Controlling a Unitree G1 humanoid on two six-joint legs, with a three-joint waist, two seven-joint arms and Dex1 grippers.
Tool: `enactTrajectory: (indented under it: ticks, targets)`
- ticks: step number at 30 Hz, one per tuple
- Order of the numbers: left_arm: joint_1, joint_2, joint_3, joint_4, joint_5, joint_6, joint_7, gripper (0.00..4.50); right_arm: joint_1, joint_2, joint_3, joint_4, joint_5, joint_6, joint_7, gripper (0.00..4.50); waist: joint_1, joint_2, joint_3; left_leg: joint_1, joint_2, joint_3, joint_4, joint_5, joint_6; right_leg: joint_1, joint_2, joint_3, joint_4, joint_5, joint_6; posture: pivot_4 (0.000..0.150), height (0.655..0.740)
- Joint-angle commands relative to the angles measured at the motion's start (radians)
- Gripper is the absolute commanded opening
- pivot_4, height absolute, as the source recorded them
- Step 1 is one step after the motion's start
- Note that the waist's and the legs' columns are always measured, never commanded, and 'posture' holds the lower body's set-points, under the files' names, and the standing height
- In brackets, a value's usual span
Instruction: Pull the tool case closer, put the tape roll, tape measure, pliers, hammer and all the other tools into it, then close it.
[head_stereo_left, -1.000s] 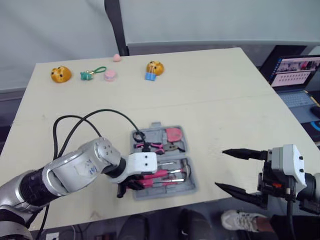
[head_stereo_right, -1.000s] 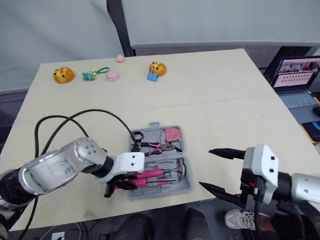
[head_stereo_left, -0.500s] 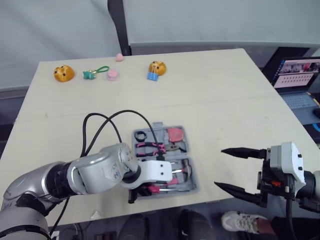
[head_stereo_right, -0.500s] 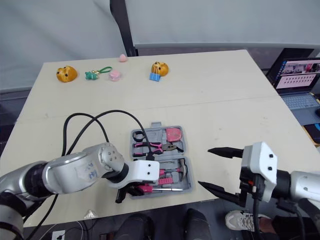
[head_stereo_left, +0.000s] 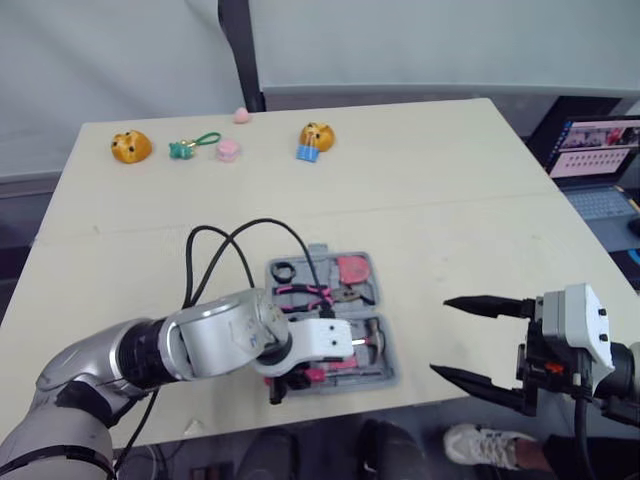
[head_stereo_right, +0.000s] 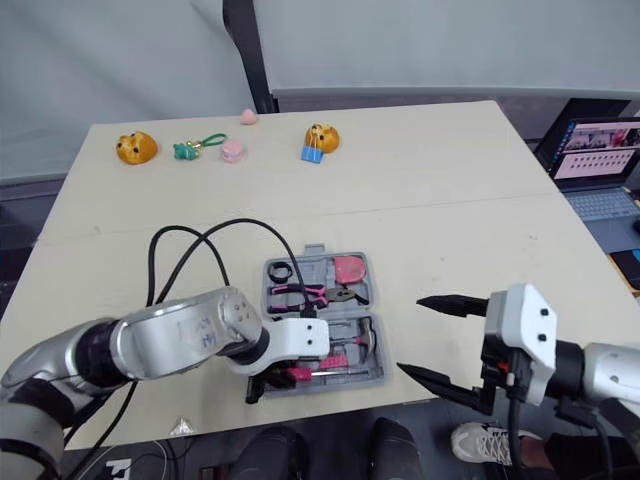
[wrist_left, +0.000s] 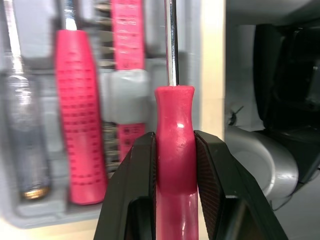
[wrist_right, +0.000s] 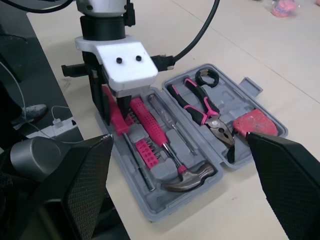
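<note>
The grey tool case (head_stereo_left: 378, 322) lies open near the table's front edge. Its far half holds the black tape roll (wrist_right: 206, 78), pink-handled pliers (wrist_right: 202, 105) and red tape measure (wrist_right: 252, 125). The hammer (wrist_right: 187, 177) and a clear-handled driver (wrist_right: 147, 122) lie in the near half. My left gripper (wrist_left: 174, 165) is shut on a pink screwdriver handle (wrist_left: 174, 125), held over the near half's front left corner, with the shaft pointing along the case's front edge. My right gripper (head_stereo_left: 440, 336) stands open to the right of the case, holding nothing.
A black cable (head_stereo_left: 220, 250) loops from my left arm over the table left of the case. Small toys line the far edge: an orange figure (head_stereo_left: 131, 146), a green keychain (head_stereo_left: 188, 146), a pink piece (head_stereo_left: 228, 150), and an orange figure with a blue clip (head_stereo_left: 314, 137). A laptop (head_stereo_left: 600, 160) sits off to the right.
My left arm has swung rightward along the case's front, carrying the pink screwdriver from the near-left corner further over the near half. The right gripper has stayed put.
</note>
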Motion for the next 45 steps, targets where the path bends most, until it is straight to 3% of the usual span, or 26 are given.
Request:
enactTrajectory:
  ticks: [1, 14, 45]
  targets:
    - [-0.026, -0.017, 0.017, 0.022, -0.019, 0.000, 0.017, 0.59, 0.013, 0.005, -0.046, -0.037, 0.016, -0.011, -0.010, 4.50, 0.000, 0.000, 0.000, 0.000, 0.000, 0.000, 0.000, 0.000, 0.000, 0.000, 0.000, 0.000, 0.000, 0.000, 0.000, 0.150, 0.7155]
    - [-0.044, -0.041, 0.004, 0.056, -0.073, 0.000, 0.041, 0.59, 0.109, -0.020, -0.093, -0.075, 0.036, -0.018, 0.090, 4.50, 0.002, 0.000, 0.000, 0.000, 0.000, -0.001, 0.000, 0.000, 0.000, 0.001, 0.000, -0.001, -0.001, 0.000, 0.000, 0.150, 0.7155]
    - [-0.014, -0.096, -0.050, 0.138, -0.091, -0.005, 0.117, 0.59, 0.203, -0.052, -0.112, 0.006, -0.179, -0.107, 0.273, 4.50, 0.003, 0.000, 0.000, 0.002, 0.000, -0.003, 0.000, 0.000, 0.000, 0.006, -0.001, -0.003, -0.003, 0.000, 0.000, 0.150, 0.7155]
